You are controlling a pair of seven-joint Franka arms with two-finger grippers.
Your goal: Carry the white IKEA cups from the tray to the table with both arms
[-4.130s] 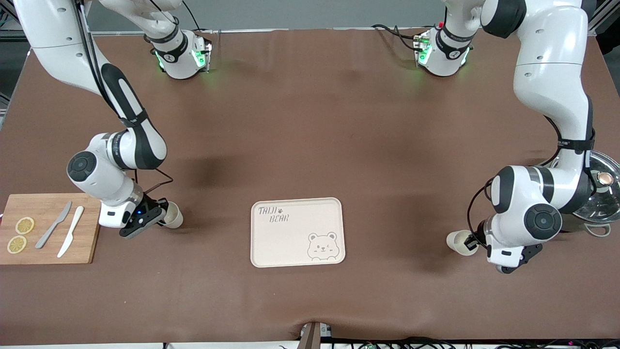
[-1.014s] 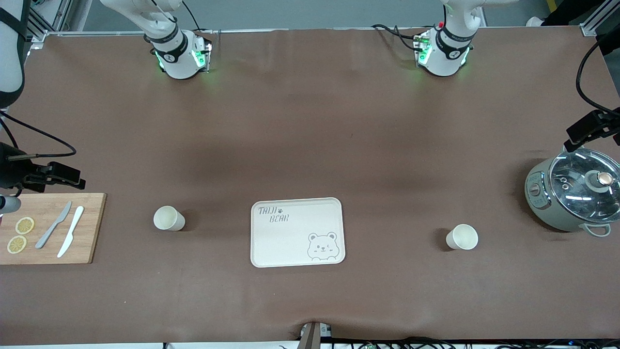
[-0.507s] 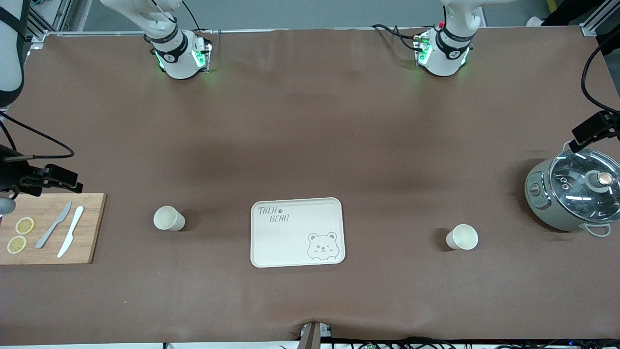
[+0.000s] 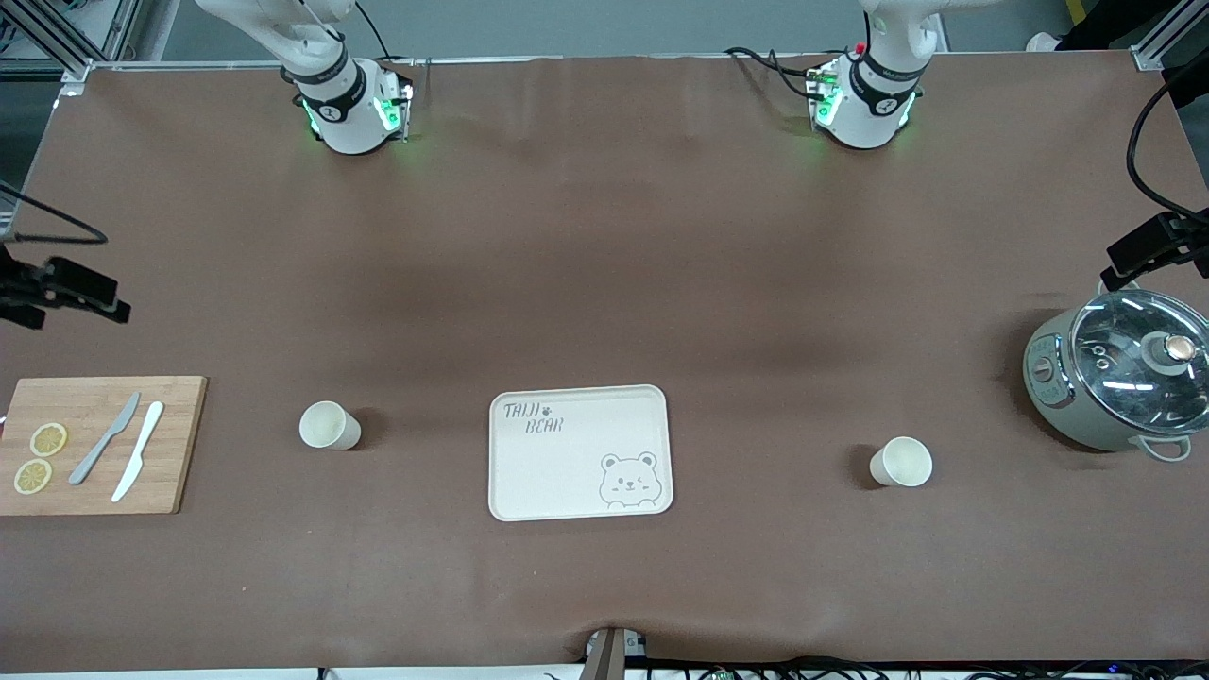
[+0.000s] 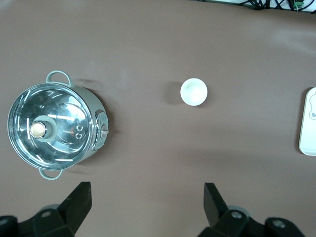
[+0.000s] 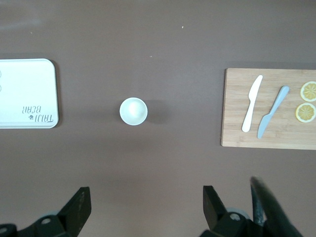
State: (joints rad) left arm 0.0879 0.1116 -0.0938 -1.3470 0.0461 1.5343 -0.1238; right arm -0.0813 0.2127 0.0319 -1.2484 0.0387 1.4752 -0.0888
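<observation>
Both grippers (image 5: 145,205) (image 6: 143,207) have withdrawn high, cups (image 4: 330,425) (image 4: 901,462) released

Front cam: high, across the table, faces the arm bases along frame top, whole table (image 4: 604,236) in view. Both wrist cams look straight down from high up, own fingers at frame bottom. Left wrist shares w/ front the pot (image 5: 52,129), one cup (image 5: 193,92), tray (image 5: 309,123) edge; right wrist shares the other cup (image 6: 133,111), tray end, cutting board (image 6: 269,116).

Tray (image 4: 580,452) mid-table, between two cups (image 4: 329,425) (image 4: 901,462); cutting board (image 4: 94,444), pot (image 4: 1115,381) apparently at table ends.
</observation>
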